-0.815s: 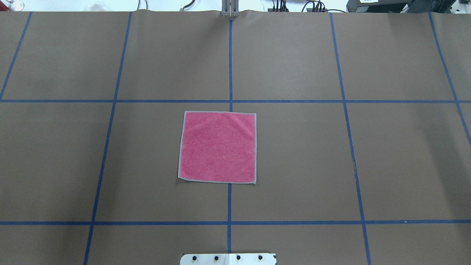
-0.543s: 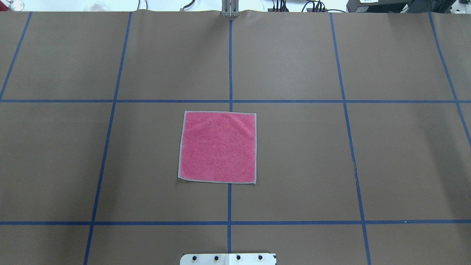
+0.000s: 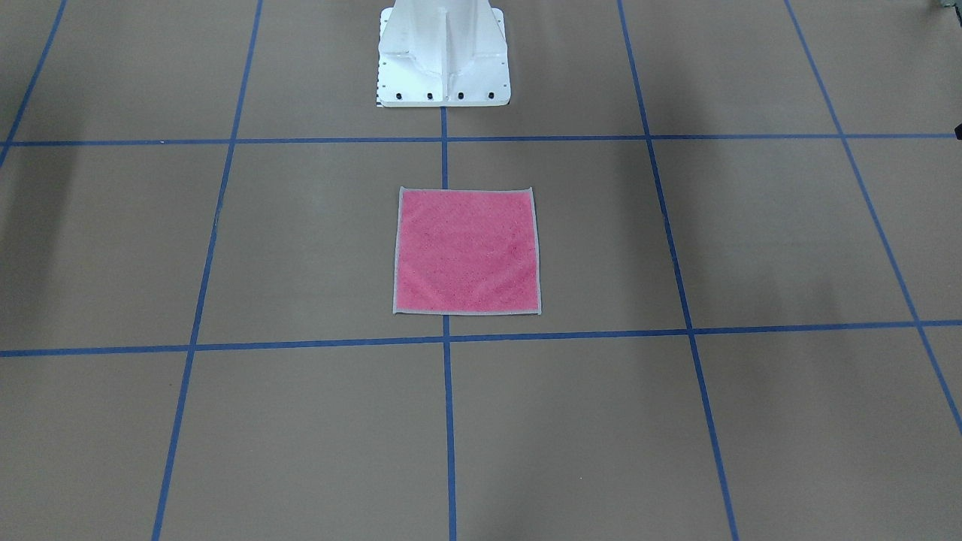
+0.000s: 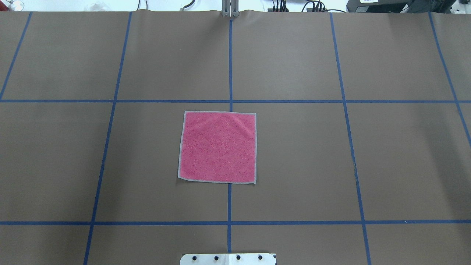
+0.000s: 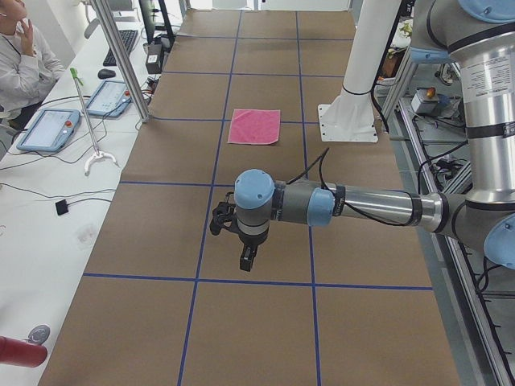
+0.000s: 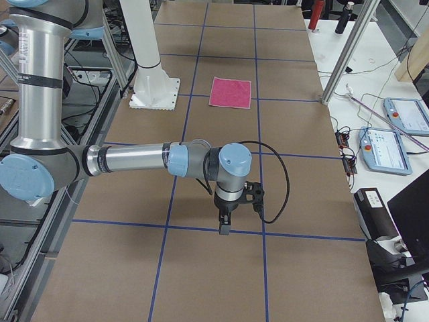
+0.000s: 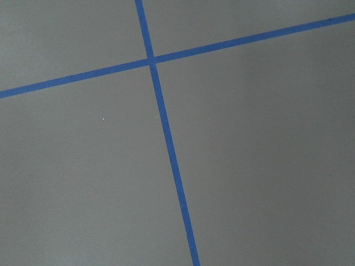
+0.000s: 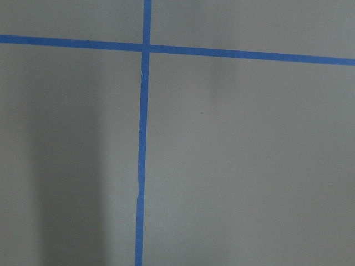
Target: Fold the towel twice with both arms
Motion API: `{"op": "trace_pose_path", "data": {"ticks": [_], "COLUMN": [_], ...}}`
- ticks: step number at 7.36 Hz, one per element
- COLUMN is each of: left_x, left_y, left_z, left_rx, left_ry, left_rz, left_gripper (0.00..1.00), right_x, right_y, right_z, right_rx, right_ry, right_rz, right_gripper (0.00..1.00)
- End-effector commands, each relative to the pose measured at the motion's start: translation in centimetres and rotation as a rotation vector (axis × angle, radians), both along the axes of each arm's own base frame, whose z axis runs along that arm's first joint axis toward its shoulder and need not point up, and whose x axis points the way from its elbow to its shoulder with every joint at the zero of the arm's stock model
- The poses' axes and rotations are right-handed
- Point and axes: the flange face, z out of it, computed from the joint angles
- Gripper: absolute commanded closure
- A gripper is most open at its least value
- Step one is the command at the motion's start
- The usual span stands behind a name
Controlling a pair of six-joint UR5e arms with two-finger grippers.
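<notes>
The towel [image 4: 218,147] lies flat and unfolded, pink face up, with light grey edging, on the brown table near the white pedestal base. It also shows in the front-facing view [image 3: 467,251], the left side view [image 5: 254,127] and the right side view [image 6: 230,92]. My left gripper [image 5: 247,261] hangs over the table far from the towel, at the table's left end. My right gripper [image 6: 224,227] hangs over the table's right end, also far from the towel. I cannot tell whether either gripper is open or shut. Neither wrist view shows fingers or the towel.
The brown table cover is marked with blue tape lines [image 4: 230,62]. The white pedestal base [image 3: 443,52] stands at the robot side. An operator [image 5: 20,56], tablets [image 5: 48,129] and cables lie on the side bench. A metal post [image 6: 345,50] stands at the far table edge.
</notes>
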Motion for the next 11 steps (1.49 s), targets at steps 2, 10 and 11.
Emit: {"op": "trace_pose_path", "data": {"ticks": [2, 10, 11], "left_x": [0.1, 3.2, 6.1], "left_y": [-0.6, -9.8, -9.9], "left_z": [-2.9, -13.4, -14.2], "left_rx": [0.057, 0.228, 0.214], "left_ry": [0.005, 0.115, 0.144], "left_rz": [-0.003, -0.099, -0.092], "left_gripper": [0.0, 0.0, 0.0], "right_x": [-0.7, -3.9, -5.5], "right_y": [-2.2, -3.8, -4.0], "right_z": [-2.5, -6.6, -7.9], "right_rx": [0.149, 0.333, 0.306], "right_ry": [-0.01, -0.155, -0.177], "right_rz": [-0.009, 0.042, 0.093], "right_gripper": [0.0, 0.0, 0.0]}}
